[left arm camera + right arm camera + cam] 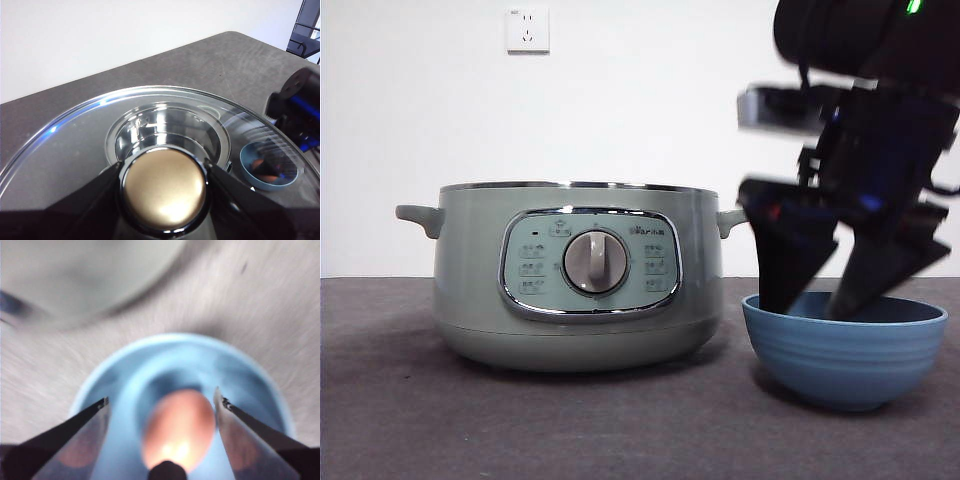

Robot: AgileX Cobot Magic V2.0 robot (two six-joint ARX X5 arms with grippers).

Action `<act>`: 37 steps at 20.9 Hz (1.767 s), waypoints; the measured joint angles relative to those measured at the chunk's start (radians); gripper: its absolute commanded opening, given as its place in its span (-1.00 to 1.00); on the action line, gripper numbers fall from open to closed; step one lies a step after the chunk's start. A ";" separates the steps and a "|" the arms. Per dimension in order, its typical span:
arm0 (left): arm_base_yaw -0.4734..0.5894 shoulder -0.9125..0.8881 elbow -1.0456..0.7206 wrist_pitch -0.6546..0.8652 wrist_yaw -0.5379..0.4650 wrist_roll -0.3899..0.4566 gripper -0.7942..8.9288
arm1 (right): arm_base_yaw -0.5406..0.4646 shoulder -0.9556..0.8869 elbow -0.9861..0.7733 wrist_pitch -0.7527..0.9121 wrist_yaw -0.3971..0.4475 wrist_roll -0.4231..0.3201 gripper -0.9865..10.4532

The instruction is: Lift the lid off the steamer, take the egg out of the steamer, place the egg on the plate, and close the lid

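Right tool (815,305) is dipped into the plate (845,362), jaws spread wide apart with the egg (180,427) sitting loose between them at the bottom; the plate sits on the tabletop (520,420) just beside the steamer (570,280), which has no cover on; left tool (162,187) is clamped on the knob of the lid (75,150), held up above the steamer.

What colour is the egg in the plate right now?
Reddish-brown, with a bright glare spot; the egg shows best in the right wrist view, inside the blue plate.
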 measured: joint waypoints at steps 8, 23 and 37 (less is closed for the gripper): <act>0.000 0.114 0.000 0.075 0.034 0.000 -0.85 | 0.000 -0.399 0.000 -0.091 0.003 0.005 -0.21; -0.006 0.623 0.000 0.543 0.117 0.000 -0.85 | 0.000 -0.835 0.000 -0.164 0.001 0.091 -0.21; -0.006 0.844 -0.001 0.702 0.109 0.016 -0.85 | 0.000 -0.835 0.000 -0.168 0.000 0.095 -0.21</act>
